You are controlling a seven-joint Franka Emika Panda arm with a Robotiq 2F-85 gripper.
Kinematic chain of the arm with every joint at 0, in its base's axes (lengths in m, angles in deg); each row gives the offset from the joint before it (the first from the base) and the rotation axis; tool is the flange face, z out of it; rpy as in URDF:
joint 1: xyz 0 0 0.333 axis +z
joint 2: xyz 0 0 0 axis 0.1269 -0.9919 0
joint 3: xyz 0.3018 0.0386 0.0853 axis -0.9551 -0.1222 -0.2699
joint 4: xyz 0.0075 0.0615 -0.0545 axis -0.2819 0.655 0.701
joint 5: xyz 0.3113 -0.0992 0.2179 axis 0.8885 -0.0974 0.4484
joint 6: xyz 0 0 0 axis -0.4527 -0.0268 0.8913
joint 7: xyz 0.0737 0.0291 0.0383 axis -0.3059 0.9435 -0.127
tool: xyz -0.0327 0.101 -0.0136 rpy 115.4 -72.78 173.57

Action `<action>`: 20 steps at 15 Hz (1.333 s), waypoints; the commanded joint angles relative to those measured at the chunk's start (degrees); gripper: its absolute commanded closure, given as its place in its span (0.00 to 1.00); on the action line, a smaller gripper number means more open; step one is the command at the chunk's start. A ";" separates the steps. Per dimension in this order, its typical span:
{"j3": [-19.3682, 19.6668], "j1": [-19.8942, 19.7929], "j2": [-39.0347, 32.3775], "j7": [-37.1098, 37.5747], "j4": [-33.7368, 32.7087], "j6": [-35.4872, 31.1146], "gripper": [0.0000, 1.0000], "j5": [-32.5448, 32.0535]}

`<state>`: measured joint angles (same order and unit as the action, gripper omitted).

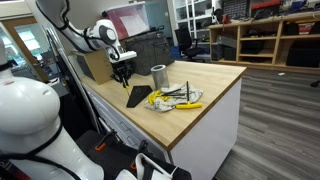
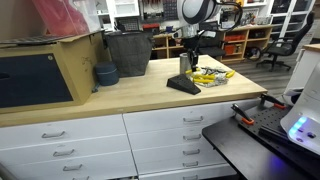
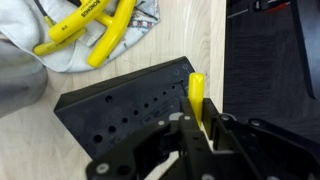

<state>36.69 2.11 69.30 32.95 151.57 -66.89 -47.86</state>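
Cloth (image 3: 25, 60) carrying loose yellow tools (image 3: 95, 30) lies at the wrist view's left. Right of it sits a black holed block (image 3: 120, 110), and at the block's right end the gripper (image 3: 198, 125) is clenched on a yellow tool (image 3: 198, 92).

Seeing a steel cup (image 1: 159, 74) standing upright on the wooden countertop (image 1: 215, 85), just beside a white cloth (image 3: 25, 50) carrying yellow-handled tools (image 3: 88, 28) (several overlapping); farther along, a blue container (image 2: 105, 73) sitting beside a cardboard box (image 2: 75, 60).
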 commanded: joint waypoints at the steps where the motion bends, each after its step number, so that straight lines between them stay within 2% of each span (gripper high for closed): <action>1: -0.05 -0.29 -0.32 1.65 -0.01 0.99 0.96 -1.00; 9: 0.08 -0.36 -0.53 3.85 -0.16 1.62 0.96 -1.73; 20: -0.35 -0.50 -0.44 1.31 0.18 -0.22 0.96 1.56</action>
<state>36.73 2.09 69.30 35.07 151.56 -66.69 -47.74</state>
